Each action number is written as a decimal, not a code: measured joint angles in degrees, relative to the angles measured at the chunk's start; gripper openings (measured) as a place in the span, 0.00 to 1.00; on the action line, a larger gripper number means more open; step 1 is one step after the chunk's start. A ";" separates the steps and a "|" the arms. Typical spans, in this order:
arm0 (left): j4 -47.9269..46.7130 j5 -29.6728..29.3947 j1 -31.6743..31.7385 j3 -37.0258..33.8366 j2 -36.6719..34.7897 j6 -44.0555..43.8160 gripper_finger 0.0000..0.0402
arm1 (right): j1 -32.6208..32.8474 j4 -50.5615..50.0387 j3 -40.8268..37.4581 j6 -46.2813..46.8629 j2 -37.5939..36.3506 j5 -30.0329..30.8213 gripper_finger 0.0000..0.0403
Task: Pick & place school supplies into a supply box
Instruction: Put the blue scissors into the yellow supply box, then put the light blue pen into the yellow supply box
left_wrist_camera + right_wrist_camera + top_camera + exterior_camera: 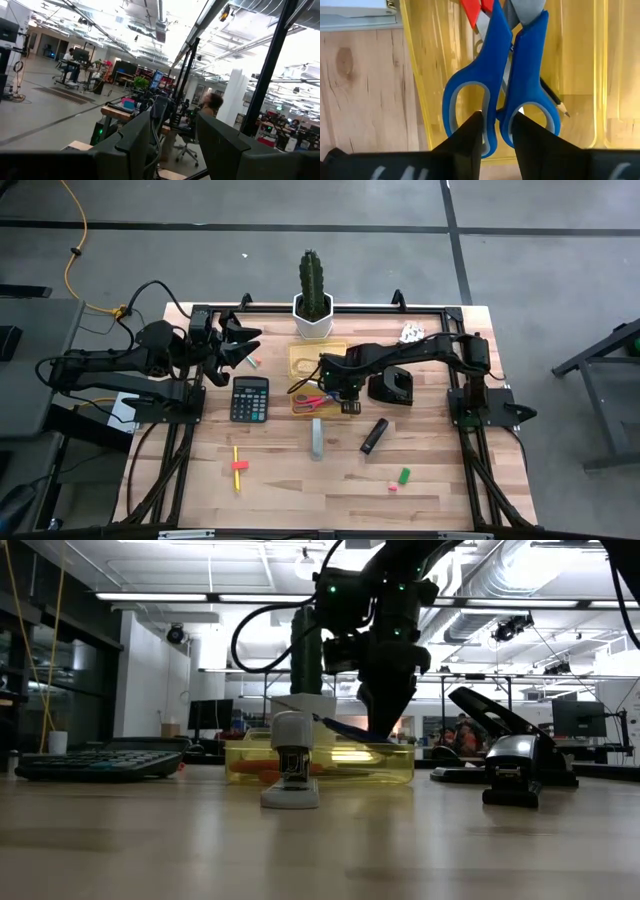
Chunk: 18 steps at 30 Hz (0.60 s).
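**Blue scissors at the box: placing step**

Right end effector (496, 131) is over the near end of the yellow box (303, 358), clenched on the blue scissors (501, 85) at the inner edges of the two handle loops. Scissors point away from the wrist, over the box floor. In the low view they slope down into the box; whether they touch the floor I cannot tell.

Already in the box: red scissors (476, 9) and a pencil (552, 97).

Left end effector (240, 345) waits raised at the table's far left, beyond the calculator (249, 399), fingers spread and grasping nothing.

Judgement: placing step, nearly done. Next move calls for a short lowering, then opening the fingers and lifting straight up so the loops don't snag.

Still on the table: yellow pencil (238, 468), green eraser (403, 475), pink eraser (392, 487).
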 joint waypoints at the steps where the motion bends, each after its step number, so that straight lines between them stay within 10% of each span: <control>1: 0.00 0.00 -0.02 0.00 0.00 -0.02 0.37 | 0.00 -0.02 0.00 0.00 0.00 -0.01 0.20; 18: -2.67 0.00 0.00 0.00 0.02 -0.02 0.37 | 0.07 -0.03 -0.07 -0.32 -0.75 2.41 0.27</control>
